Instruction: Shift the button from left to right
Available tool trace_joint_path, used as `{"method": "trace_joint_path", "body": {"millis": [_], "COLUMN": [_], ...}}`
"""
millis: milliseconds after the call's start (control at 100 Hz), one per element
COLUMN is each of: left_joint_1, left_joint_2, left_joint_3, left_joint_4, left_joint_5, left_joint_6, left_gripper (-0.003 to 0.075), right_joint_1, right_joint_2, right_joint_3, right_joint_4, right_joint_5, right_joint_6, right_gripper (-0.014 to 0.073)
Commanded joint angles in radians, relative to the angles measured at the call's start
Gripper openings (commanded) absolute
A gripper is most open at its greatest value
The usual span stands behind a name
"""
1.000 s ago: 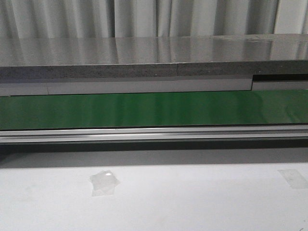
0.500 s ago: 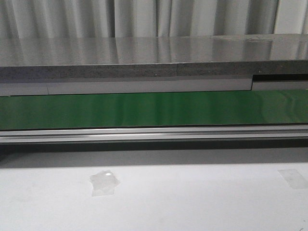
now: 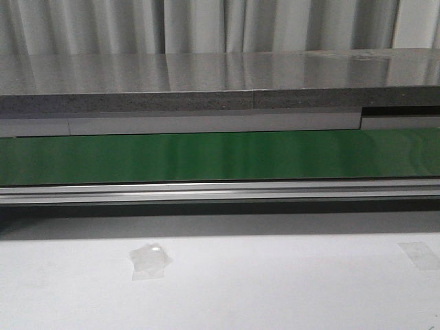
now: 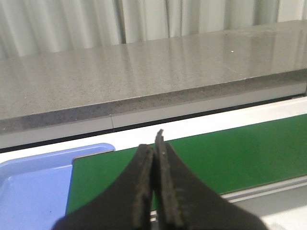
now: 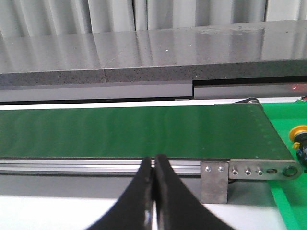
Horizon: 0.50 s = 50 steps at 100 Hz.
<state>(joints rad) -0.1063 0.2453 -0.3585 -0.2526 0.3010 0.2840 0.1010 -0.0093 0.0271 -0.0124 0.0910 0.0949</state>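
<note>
Front view: green belt (image 3: 220, 157), white counter (image 3: 275, 289); no button, no hands.
Left wrist view: left hand (image 4: 154, 149) closed, empty; blue tray (image 4: 33, 191).
Right wrist view: right hand (image 5: 154, 165) closed, empty. Button (image 5: 300, 136) beyond belt end, at frame edge. Likely light, rigid; grip black body.

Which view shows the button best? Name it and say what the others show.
The right wrist view: only there is the button in frame, its yellow cap cut off at the picture's edge, past the end of the green belt. The front and left wrist views show belt but no button.
</note>
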Motion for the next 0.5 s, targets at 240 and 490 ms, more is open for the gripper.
{"method": "trace_joint_path", "body": {"millis": [240,490], "left_joint_1": [0.039,0.039], "left_joint_2": [-0.109,-0.25], "left_joint_3": [0.101,0.205], "left_joint_4": [0.258,0.314], "left_joint_5": [-0.181,-0.182], "left_joint_6": [-0.271,-0.317], "left_gripper": [-0.002,-0.002], "right_joint_1": [0.003,0.003], "right_joint_2": [-0.021,-0.021], "right_joint_3": [-0.014,-0.014], "right_joint_4": [0.002,0.002], "right_joint_5": [-0.083,-0.083], "right_joint_6": [-0.003,-0.003], "right_gripper": [-0.0068,-0.0068]}}
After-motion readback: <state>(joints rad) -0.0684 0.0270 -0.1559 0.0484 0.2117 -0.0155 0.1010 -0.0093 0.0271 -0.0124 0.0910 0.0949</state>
